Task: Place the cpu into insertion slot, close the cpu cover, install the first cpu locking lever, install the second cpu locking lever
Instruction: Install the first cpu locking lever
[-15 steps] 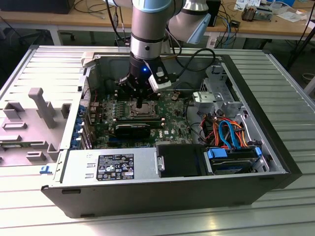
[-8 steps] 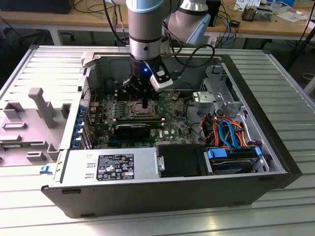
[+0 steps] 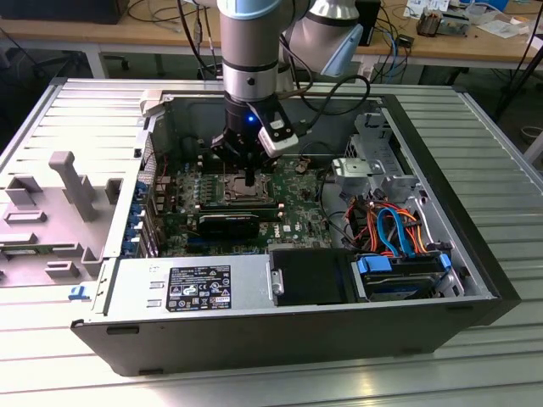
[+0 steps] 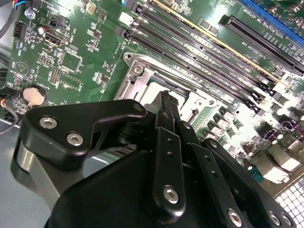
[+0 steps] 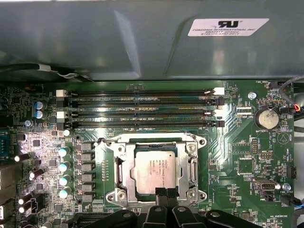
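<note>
My hand (image 5: 162, 194), fingers pinched together and holding nothing, pressed at the cpu cover (image 5: 156, 142) edge; a level push would suit.

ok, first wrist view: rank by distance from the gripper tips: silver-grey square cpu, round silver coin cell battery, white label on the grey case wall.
1. Silver-grey square cpu, in its socket, right at the gripper tips.
2. Round silver coin cell battery, out on the green board.
3. White label, on the grey case wall beyond the memory slots.
</note>
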Robot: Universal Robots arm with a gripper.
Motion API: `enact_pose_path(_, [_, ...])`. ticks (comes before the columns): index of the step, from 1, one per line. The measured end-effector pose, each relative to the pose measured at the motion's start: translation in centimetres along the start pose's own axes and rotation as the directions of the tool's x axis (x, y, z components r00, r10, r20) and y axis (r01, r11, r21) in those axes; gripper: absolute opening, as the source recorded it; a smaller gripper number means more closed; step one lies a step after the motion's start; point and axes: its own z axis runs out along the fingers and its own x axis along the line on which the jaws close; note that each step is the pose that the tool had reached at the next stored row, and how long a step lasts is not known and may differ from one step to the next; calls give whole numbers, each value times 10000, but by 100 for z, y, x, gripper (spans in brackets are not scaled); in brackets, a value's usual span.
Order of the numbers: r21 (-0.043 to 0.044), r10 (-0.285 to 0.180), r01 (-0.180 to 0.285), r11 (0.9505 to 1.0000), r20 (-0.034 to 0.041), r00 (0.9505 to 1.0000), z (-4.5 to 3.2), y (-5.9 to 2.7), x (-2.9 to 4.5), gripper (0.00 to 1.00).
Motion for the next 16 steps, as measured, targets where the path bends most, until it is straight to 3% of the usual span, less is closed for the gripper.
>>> enact_pose_path(16, [-1, -16, 16, 10000, 1, 10000, -4, 0, 37, 11])
